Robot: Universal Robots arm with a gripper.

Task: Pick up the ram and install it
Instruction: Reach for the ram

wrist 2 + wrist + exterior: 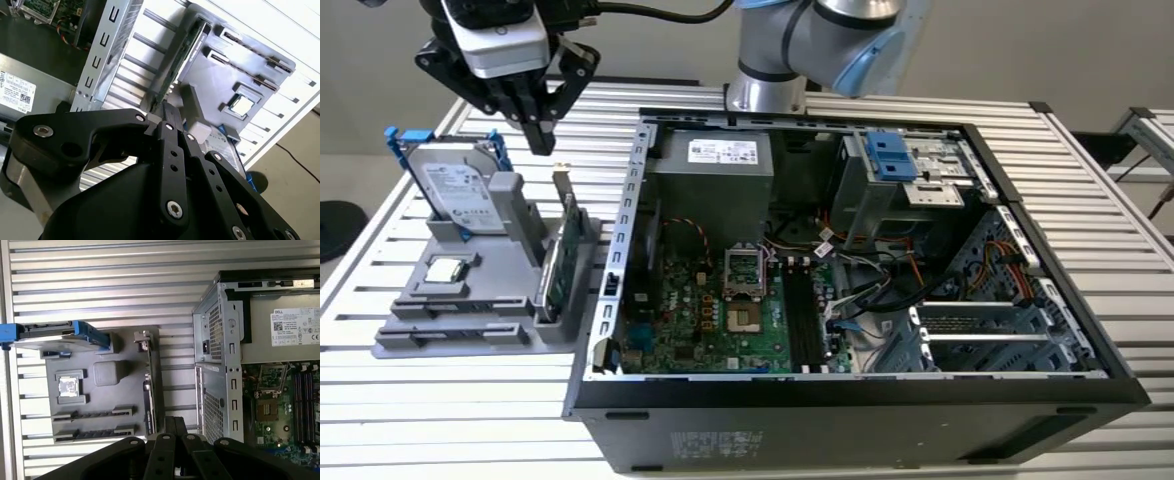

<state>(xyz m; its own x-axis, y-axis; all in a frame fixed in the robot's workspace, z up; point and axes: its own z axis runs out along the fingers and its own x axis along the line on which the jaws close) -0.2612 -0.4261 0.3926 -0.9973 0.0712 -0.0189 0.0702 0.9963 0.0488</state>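
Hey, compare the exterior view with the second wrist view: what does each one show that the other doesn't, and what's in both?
Exterior view's own: the arm's base, the drive cage inside the computer case and the motherboard's black slots. Second wrist view's own: a dark cable on the floor. Shared: the gripper, shut, hovering by the gray holder, the ram sticks sitting in it, the processor chip and the blue-framed hard drive.
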